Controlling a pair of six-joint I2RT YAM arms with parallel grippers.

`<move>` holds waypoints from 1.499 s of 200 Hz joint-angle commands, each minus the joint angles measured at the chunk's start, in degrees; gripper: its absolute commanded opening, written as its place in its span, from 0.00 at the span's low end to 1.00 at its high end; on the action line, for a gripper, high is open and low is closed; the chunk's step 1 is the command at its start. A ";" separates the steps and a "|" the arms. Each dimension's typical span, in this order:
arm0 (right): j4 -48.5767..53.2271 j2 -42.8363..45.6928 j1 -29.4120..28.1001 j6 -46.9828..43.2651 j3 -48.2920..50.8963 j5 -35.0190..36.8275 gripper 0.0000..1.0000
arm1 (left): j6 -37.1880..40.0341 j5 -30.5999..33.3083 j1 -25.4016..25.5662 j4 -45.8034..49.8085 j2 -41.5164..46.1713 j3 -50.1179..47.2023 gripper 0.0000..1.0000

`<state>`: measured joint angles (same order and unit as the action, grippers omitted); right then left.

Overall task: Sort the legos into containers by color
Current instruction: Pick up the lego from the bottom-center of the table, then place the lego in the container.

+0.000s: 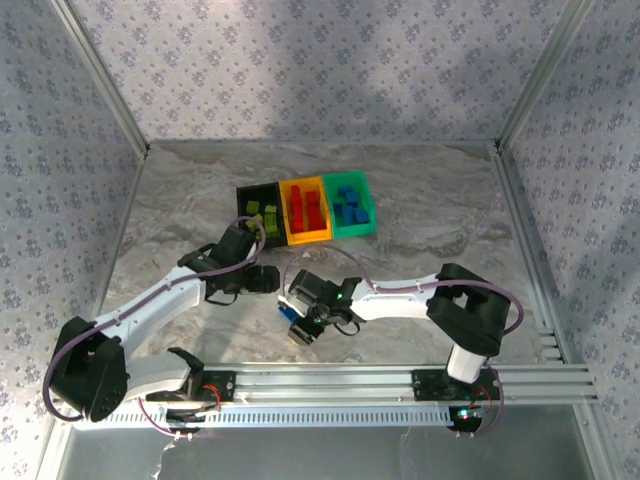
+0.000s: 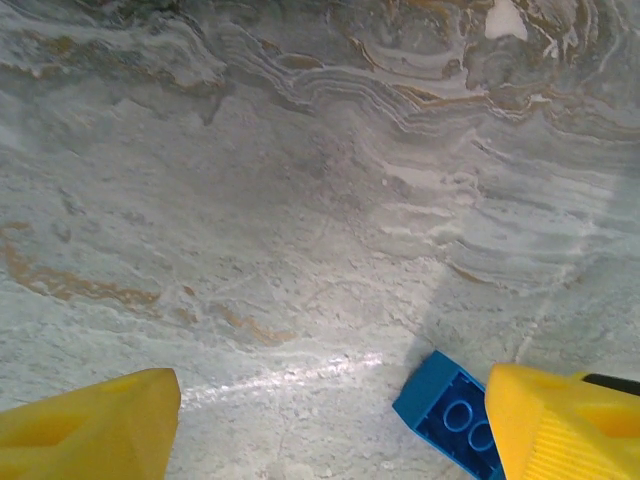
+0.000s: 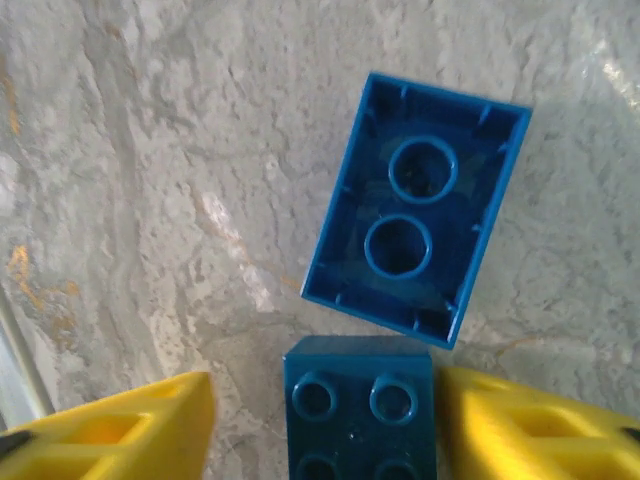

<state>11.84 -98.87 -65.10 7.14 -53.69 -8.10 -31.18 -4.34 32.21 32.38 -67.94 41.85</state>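
Near-edge middle of the table (image 1: 440,220) | right gripper (image 3: 325,385) stands wide around studs-up blue lego (image 3: 360,410), not gripping | upturned blue lego (image 3: 415,210) just beside: centre, close on one only | left gripper (image 2: 330,385) wide, empty | green bin (image 1: 350,232) likely target

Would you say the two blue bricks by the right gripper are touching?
Cannot tell: right wrist view has a corner of the upturned brick meeting the studded brick, perhaps only overlapping.

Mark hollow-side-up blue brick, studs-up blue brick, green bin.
hollow-side-up blue brick (image 3: 410,207): right wrist view, underside between the tubes.
studs-up blue brick (image 3: 358,425): right wrist view, top face between studs.
green bin (image 1: 354,231): top external view, near wall.
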 commanded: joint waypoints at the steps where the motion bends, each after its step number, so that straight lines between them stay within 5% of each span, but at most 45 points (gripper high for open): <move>1: 3.42 -0.75 -0.07 -0.22 -1.11 2.44 0.44 | -2.16 -4.24 -0.36 1.18 1.72 -0.95 0.79; 60: 2.77 6.98 4.90 1.25 3.81 6.15 0.32 | -9.95 -8.56 4.42 -2.64 1.51 -4.41 0.78; 148: 2.98 26.89 20.98 3.33 12.95 6.12 0.34 | -21.62 0.35 16.32 -1.02 -9.18 1.86 0.79; 247: 2.14 34.20 24.19 3.37 17.39 4.06 0.35 | -39.10 11.97 26.60 11.06 -24.61 13.12 0.76; 300: 1.42 33.58 24.06 2.82 16.96 3.50 0.35 | -39.79 13.87 26.77 9.82 -25.84 14.02 0.72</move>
<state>13.74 -65.34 -41.21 9.85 -36.99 -3.79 -67.96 6.37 58.96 39.90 -93.23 53.78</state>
